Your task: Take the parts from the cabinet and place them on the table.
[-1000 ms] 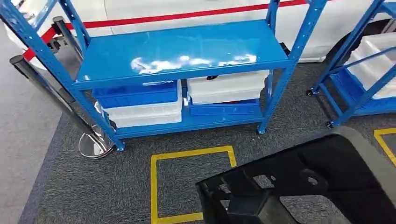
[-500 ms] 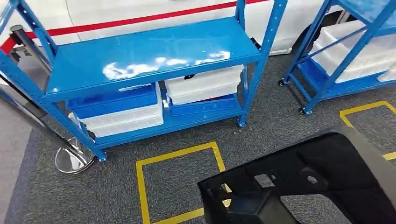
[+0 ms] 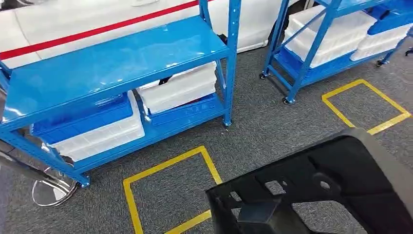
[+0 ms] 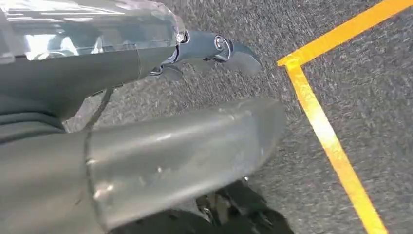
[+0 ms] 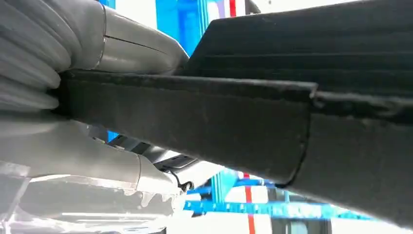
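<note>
Your robot's right hand (image 5: 73, 97) grips a large black moulded part (image 3: 321, 190), the thumb above and the fingers below one edge, and the part juts across the lower right of the head view, above grey carpet (image 3: 263, 131). Your left hand (image 4: 146, 161) hangs over the carpet beside a yellow floor line (image 4: 326, 136); whether its fingers are spread or curled cannot be told. Ahead stand two blue racks (image 3: 117, 63) with white bins (image 3: 180, 87) on the low shelves, and yellow taped squares (image 3: 165, 190) mark the floor.

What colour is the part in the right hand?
Black part, clearest in the head view.
</note>
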Robot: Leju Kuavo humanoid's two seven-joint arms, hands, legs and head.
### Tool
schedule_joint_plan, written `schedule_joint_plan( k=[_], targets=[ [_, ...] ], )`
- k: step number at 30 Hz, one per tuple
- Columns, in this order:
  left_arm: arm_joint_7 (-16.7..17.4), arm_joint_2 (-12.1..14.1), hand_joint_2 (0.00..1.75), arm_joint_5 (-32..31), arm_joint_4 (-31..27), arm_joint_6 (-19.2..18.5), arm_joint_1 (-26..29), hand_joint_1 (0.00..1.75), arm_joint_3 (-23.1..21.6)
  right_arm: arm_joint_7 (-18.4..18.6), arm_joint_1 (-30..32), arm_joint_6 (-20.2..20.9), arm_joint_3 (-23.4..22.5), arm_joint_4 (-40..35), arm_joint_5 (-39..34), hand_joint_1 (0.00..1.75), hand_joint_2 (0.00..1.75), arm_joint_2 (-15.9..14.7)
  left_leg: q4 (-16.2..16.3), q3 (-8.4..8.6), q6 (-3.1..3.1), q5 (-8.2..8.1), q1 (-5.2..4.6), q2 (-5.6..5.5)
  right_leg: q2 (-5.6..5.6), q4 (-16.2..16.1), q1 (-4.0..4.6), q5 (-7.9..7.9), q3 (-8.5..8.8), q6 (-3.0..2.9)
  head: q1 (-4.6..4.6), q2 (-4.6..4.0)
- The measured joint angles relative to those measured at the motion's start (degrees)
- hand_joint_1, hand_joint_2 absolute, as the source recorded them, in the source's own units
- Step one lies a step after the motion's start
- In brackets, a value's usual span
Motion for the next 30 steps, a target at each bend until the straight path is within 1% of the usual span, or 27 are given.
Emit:
schedule_joint_plan(
  k=[1,2,3,4,5,6,7,8,10,11,12,13,14,15,16,17,18,19,20,21,22,23,25,26,27,28,30],
  targets=[
    [0.00,0.02,0.00,-0.11,0.00,0.00,0.03,0.00,0.00,0.00,0.03,0.02,0.00,0.00,0.00,1.75,1.75,0.00,0.86,-0.35,0.18,0.45,-0.03,-0.01,0.70,0.04,0.22,0.07,-0.07,-0.09,0.04,-0.02],
    [0.00,0.00,0.00,-0.11,0.00,-0.02,0.00,0.00,-0.02,0.00,0.03,0.00,0.00,0.00,0.00,1.75,1.75,0.00,-1.01,0.57,0.55,2.16,-0.10,-0.11,1.48,0.09,0.42,0.11,-0.05,-0.10,0.02,0.00],
    [0.00,0.00,0.00,-0.11,0.00,-0.02,-0.04,0.00,0.00,0.00,0.03,0.00,0.00,0.00,0.02,1.75,1.75,0.00,-5.20,2.59,1.08,4.79,-0.21,-0.41,2.31,0.14,0.62,0.15,0.03,-0.07,0.04,0.00],
    [0.00,0.00,0.00,-0.13,0.00,-0.02,-0.05,0.00,-0.02,0.00,0.02,0.00,0.00,0.00,0.04,1.75,1.75,0.00,-10.59,5.17,1.74,7.57,-0.49,-1.60,3.08,0.14,0.79,0.19,0.19,-0.03,0.02,0.00],
    [0.00,0.11,0.00,-0.13,0.00,-0.02,-0.01,0.00,-0.02,0.00,-0.01,0.00,0.02,0.00,0.09,1.75,1.75,0.02,-15.13,7.10,2.61,8.86,-0.68,-4.13,3.62,0.13,0.72,0.28,0.23,0.03,0.06,0.00],
    [0.00,0.44,0.00,-0.20,0.02,-0.09,-0.04,0.00,0.00,0.00,-0.09,-0.02,0.02,0.02,0.17,1.75,1.75,0.07,-16.00,7.38,3.24,8.28,-0.58,-6.18,4.02,0.28,0.91,0.50,-0.05,0.36,0.59,0.00],
    [-0.11,0.33,0.00,-0.26,0.02,-0.18,0.01,0.00,0.00,0.00,-0.16,-0.04,0.02,0.02,0.33,1.75,1.75,0.09,-16.52,7.47,3.22,8.42,-0.81,-5.69,4.87,0.29,0.24,0.71,-0.44,0.73,0.40,0.00],
    [-0.13,0.44,0.00,-0.31,0.02,-0.17,-0.02,0.00,-0.02,0.02,-0.16,-0.26,0.04,0.02,0.44,1.75,1.75,0.17,-16.54,7.35,3.31,8.43,-1.09,-5.14,5.46,0.17,-0.02,0.94,-0.71,1.12,0.31,-0.02],
    [-0.30,0.50,0.00,-0.63,0.02,-0.15,-0.29,0.00,0.00,0.02,-0.10,-0.48,0.02,0.00,0.61,1.75,1.75,0.17,-17.78,7.96,3.62,9.26,-1.12,-3.75,6.89,-0.40,0.06,1.56,-0.96,2.15,0.26,0.00],
    [-0.35,0.48,0.00,-0.87,0.02,-0.17,-0.42,0.00,0.00,0.02,-0.07,-0.55,-0.02,0.00,0.83,1.75,1.75,0.15,-18.84,8.40,3.42,10.07,-0.48,-2.56,4.23,0.63,0.15,1.06,-1.17,1.94,0.39,0.00],
    [-0.44,0.48,0.00,-0.96,0.02,-0.15,-0.39,0.00,-0.02,0.02,-0.24,-0.63,-0.07,0.00,0.90,1.75,1.75,0.15,-19.34,8.44,3.75,10.29,-0.58,-2.14,1.65,2.60,0.48,-0.89,-2.24,2.09,0.59,-0.02],
    [-0.50,0.50,0.00,-0.96,0.02,-0.17,-0.28,0.00,0.00,0.04,-0.44,-0.70,-0.05,0.00,0.94,1.75,1.75,0.13,-19.34,8.24,3.94,10.42,-0.64,-1.18,0.47,6.23,0.36,-3.34,-4.08,2.38,0.68,0.00],
    [-0.52,0.50,0.00,-0.98,0.02,-0.17,-0.17,0.00,0.00,0.07,-0.46,-0.77,-0.07,0.07,1.01,1.75,1.75,0.13,-19.25,8.08,3.93,10.41,-0.71,-0.21,-0.16,10.66,0.15,-5.58,-6.16,2.64,0.63,0.00],
    [-0.52,0.50,0.00,-0.98,0.02,-0.18,-0.10,0.00,0.00,0.07,-0.40,-0.79,-0.07,0.15,1.03,1.75,1.75,0.13,-19.22,7.89,3.90,10.38,-0.73,0.78,-0.44,14.38,-0.10,-7.03,-7.89,2.95,0.66,0.00],
    [-0.61,0.50,0.00,-1.01,0.02,-0.15,-0.11,0.00,0.00,0.07,-0.38,-0.81,-0.11,0.20,1.00,1.75,1.75,0.13,-19.13,7.74,3.86,10.36,-0.72,1.73,-0.60,15.96,-0.34,-7.07,-8.52,3.27,0.63,0.00],
    [-0.77,0.50,0.00,-1.05,0.02,-0.15,-0.19,0.00,0.00,0.07,-0.38,-0.85,-0.13,0.22,1.00,1.75,1.75,0.13,-19.04,7.69,3.72,10.29,-0.67,2.51,-0.85,14.69,-0.63,-5.76,-7.64,3.54,0.68,0.00],
    [-0.92,0.50,0.00,-1.07,0.02,-0.13,-0.28,0.00,0.00,0.07,-0.37,-0.89,-0.13,0.24,1.00,1.75,1.75,0.13,-18.88,7.63,3.49,10.15,-0.60,3.25,-1.22,11.32,-0.89,-3.80,-5.58,3.75,0.66,0.00],
    [-0.98,0.50,0.00,-1.09,0.02,-0.15,-0.37,0.00,-0.02,0.07,-0.38,-0.94,-0.15,0.24,1.00,1.75,1.75,0.13,-18.56,7.58,3.12,9.90,-0.48,3.90,-2.01,6.22,-1.14,-1.63,-2.48,3.94,0.68,0.00],
    [-1.09,0.50,0.00,-1.09,0.02,-0.15,-0.47,0.00,-0.02,0.04,-0.38,-1.03,-0.15,0.24,1.03,1.75,1.75,0.13,-17.95,7.74,2.60,9.53,-0.48,4.45,-4.25,1.30,-1.20,-0.37,0.69,4.05,0.70,0.00],
    [-1.27,0.85,0.00,-1.09,0.00,-0.13,-0.48,0.00,-0.02,0.04,-0.56,-1.05,-0.15,0.31,1.05,1.75,1.75,0.13,-17.47,7.46,1.96,9.04,-0.90,4.86,-5.85,0.56,-0.70,-1.56,1.00,3.22,0.63,0.00],
    [-1.49,0.87,0.00,-1.11,0.00,-0.09,-0.46,0.00,-0.02,0.00,-0.48,-1.14,-0.15,0.26,1.07,1.75,1.75,0.15,-17.19,7.65,1.55,8.71,-0.85,5.26,-5.05,0.44,-0.72,-1.19,0.86,2.59,0.52,0.00],
    [-1.53,0.90,0.00,-1.14,0.00,0.00,-0.66,0.00,-0.02,-0.09,-0.36,-1.09,-0.20,0.26,1.09,1.75,1.75,0.17,-17.21,7.84,1.18,8.77,-0.83,5.61,-4.43,0.50,-0.48,-1.19,0.59,2.23,0.11,0.00],
    [-1.71,0.92,0.00,-1.14,0.00,0.02,-0.94,0.00,-0.02,-0.13,-0.17,-1.01,-0.31,0.24,1.22,1.75,1.75,0.17,-17.36,8.34,0.54,8.88,-0.55,6.73,-3.32,0.31,-0.43,-0.87,0.29,1.41,0.20,0.00],
    [-1.75,0.98,0.00,-1.14,0.00,0.04,-1.03,0.00,-0.02,-0.15,-0.05,-0.98,-0.33,0.13,1.27,1.75,1.75,0.24,-16.89,8.14,0.18,8.18,-0.21,5.66,-2.72,0.04,-0.70,-0.48,0.38,0.86,0.15,0.00],
    [-1.79,1.03,0.00,-1.14,0.00,0.04,-1.06,0.00,-0.02,-0.20,-0.01,-1.01,-0.33,0.04,1.31,1.75,1.75,0.35,-15.00,7.40,0.06,6.28,-0.14,2.99,-2.22,0.00,-0.70,-0.30,0.16,0.57,-0.07,0.00],
    [-1.81,1.12,0.00,-1.14,0.00,0.09,-0.97,0.00,-0.02,-0.20,-0.05,-1.01,-0.33,0.00,1.44,1.75,1.75,0.35,-11.03,5.78,0.00,3.62,0.04,1.40,-1.64,0.00,-0.62,-0.14,-0.08,0.31,-0.18,0.00],
    [-1.81,1.44,0.00,-1.14,0.00,0.18,-0.70,0.00,-0.02,-0.20,0.22,-1.07,-0.42,-0.02,1.55,1.75,1.75,0.35,-1.92,1.70,-0.06,-0.46,-0.03,0.06,-0.23,0.04,-0.23,0.04,-0.45,0.02,-0.31,0.00]
  ],
)
